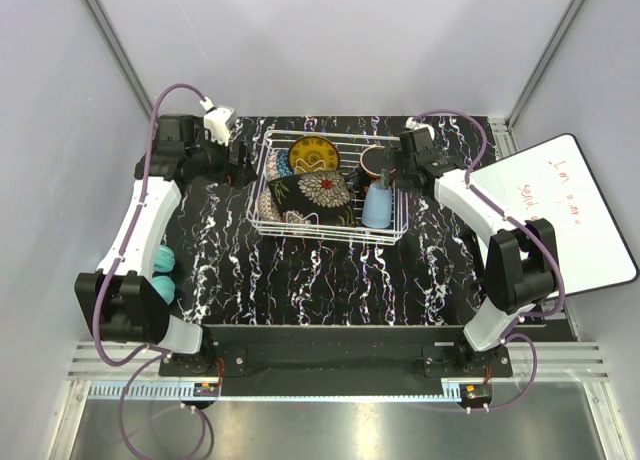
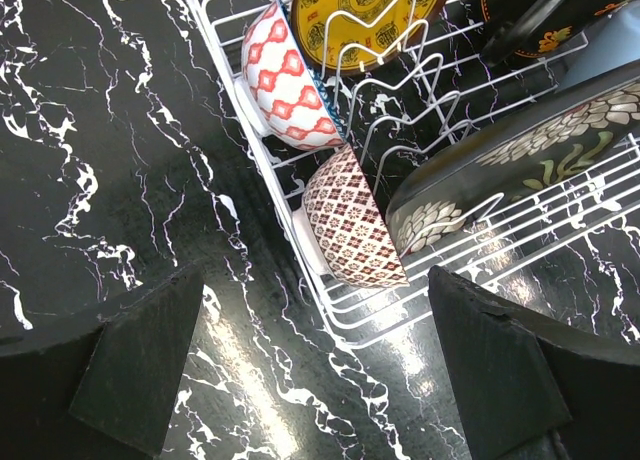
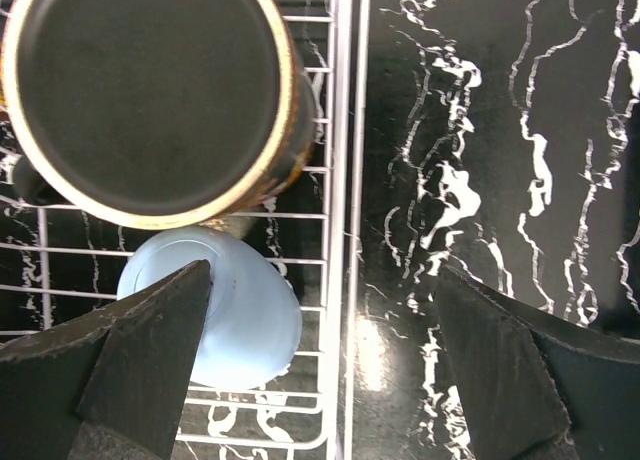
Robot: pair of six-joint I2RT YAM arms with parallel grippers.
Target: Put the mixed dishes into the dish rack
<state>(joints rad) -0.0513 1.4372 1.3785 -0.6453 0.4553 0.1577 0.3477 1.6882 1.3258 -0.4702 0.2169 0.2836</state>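
Dish rack [image 1: 330, 237], two bowls [image 2: 290, 75] [image 2: 355, 220], two plates [image 1: 313, 155] [image 1: 310, 200], two cups [image 3: 150, 90] [image 3: 245, 325], two claws [image 2: 320, 365] [image 3: 320, 365] agape, empty

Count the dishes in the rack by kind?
Plates: 2 (yellow plate, black square plate)
Bowls: 2 (blue bowl, beige bowl)
Cups: 2 (light-blue cup, dark mug)
Total in the rack: 6

Below the left gripper [image 2: 315, 352] the table [image 2: 110, 170] is glossy, black, marble-look; ahead, the dish rack [image 2: 264, 164] is smooth white wire, the beige patterned bowl [image 2: 355, 230] shiny and glazed.
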